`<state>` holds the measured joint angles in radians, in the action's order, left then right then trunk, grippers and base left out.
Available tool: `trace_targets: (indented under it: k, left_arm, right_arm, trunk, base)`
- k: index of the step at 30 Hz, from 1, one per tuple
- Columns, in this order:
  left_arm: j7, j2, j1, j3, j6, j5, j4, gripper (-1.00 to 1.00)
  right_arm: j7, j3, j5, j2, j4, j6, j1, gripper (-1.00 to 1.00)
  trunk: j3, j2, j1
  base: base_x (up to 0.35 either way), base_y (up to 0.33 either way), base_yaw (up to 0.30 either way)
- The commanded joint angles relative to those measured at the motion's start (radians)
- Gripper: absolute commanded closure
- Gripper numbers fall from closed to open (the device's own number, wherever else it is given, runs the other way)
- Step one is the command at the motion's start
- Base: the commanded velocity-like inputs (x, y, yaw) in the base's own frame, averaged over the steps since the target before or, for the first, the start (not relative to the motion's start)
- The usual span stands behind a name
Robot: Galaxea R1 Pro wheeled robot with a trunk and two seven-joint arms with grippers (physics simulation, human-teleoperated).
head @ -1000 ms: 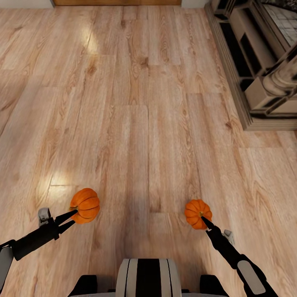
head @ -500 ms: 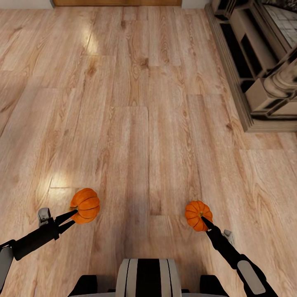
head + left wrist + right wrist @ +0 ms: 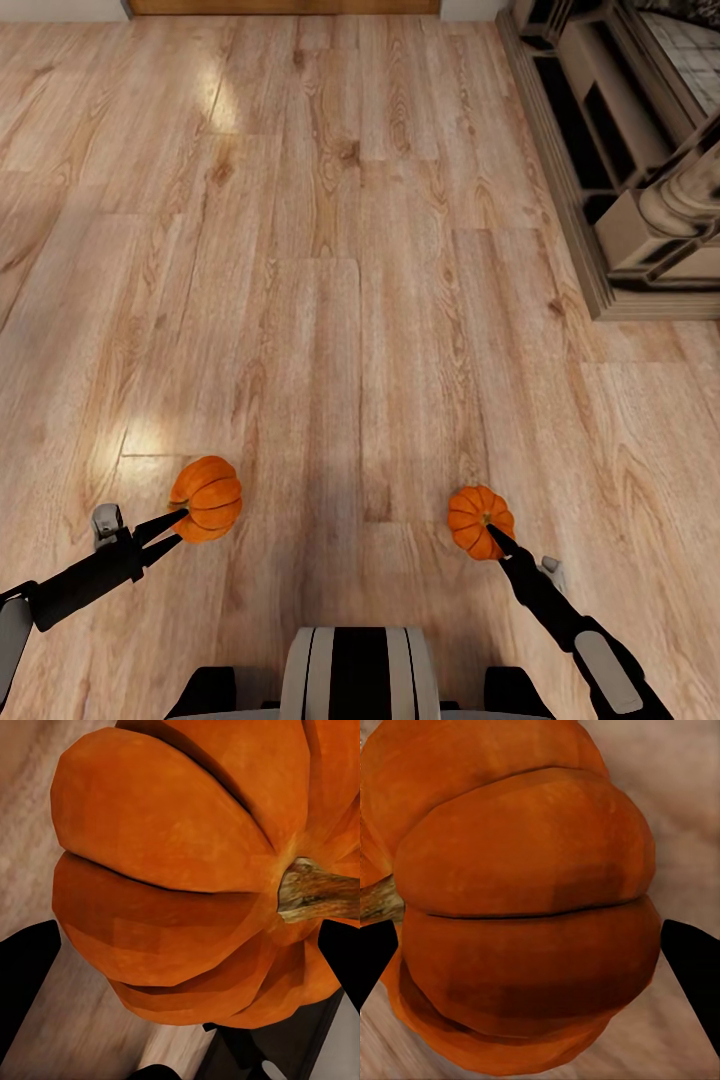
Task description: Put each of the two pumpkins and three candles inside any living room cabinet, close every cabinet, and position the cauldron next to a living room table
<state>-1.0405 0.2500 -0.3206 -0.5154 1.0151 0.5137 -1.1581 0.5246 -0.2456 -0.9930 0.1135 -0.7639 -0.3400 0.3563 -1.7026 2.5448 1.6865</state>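
Wood plank floor [image 3: 330,300] all across my head view, pale oak with two bright glare patches, one up at eleven o'clock and one down at eight. Up at two o'clock sits the fireplace surround [image 3: 640,170], stepped beige stone with dark slots and a rounded column base, its bottom edge resting on the floor.

Down at six o'clock, my own trunk [image 3: 360,675], grey with a black stripe.

Now my arms. Left arm comes in from eight o'clock, forearm low and nearly level, angled up toward the centre. My left gripper [image 3: 180,527] is clamped on the larger pumpkin [image 3: 207,498], fingers pinching at its near side. Held above the floor at about seven o'clock. In the left wrist view that pumpkin [image 3: 187,877] is huge: deep orange, fat ribs with dark creases, a stubby brown woody stem pointing sideways, my black fingertips [image 3: 26,975] on either side of it.

Right arm rises from five o'clock, steeper, pointing up and inward. My right gripper [image 3: 493,537] is closed on the smaller pumpkin [image 3: 480,520], tips right at the stem, at about five o'clock, well apart from the other. Right wrist view: the same orange ribs [image 3: 525,900], a sliver of stem at the edge, dark fingertips [image 3: 694,967] flanking it.
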Motion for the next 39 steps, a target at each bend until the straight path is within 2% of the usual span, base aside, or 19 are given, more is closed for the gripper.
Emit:
trace_targets:
  k: [1,17,20,28,39]
  left_arm:
    - [0.0,0.0,0.0,0.0,0.0,0.001,0.0,1.0]
    - [-0.001,0.0,0.0,0.0,0.0,0.002,0.0,1.0]
    - [-0.001,0.0,0.0,0.0,0.0,0.002,0.0,1.0]
    - [-0.001,0.0,0.0,-0.001,0.0,0.002,0.0,1.0]
    - [-0.001,0.001,0.0,0.0,0.001,0.002,0.0,1.0]
  right_arm:
    - [0.001,0.0,-0.001,-0.001,0.0,-0.001,0.0,1.0]
    - [0.002,0.002,0.0,-0.003,0.0,0.001,0.0,1.0]
    - [0.002,0.002,0.0,-0.003,0.0,0.001,0.0,1.0]
    - [0.002,0.002,0.0,-0.004,0.0,0.001,0.0,1.0]
    - [-0.004,0.002,-0.001,-0.003,-0.001,-0.004,0.0,1.0]
  trunk:
    - [0.0,0.0,0.0]
    - [0.0,0.0,0.0]
    - [0.012,-0.001,-0.001]
    - [0.012,-0.001,-0.001]
    - [0.054,-0.003,-0.006]
  base:
    - [0.0,0.0,0.0]
    - [0.0,0.0,0.0]
    - [0.0,0.0,0.0]
    - [0.0,0.0,0.0]
    - [0.0,0.0,0.0]
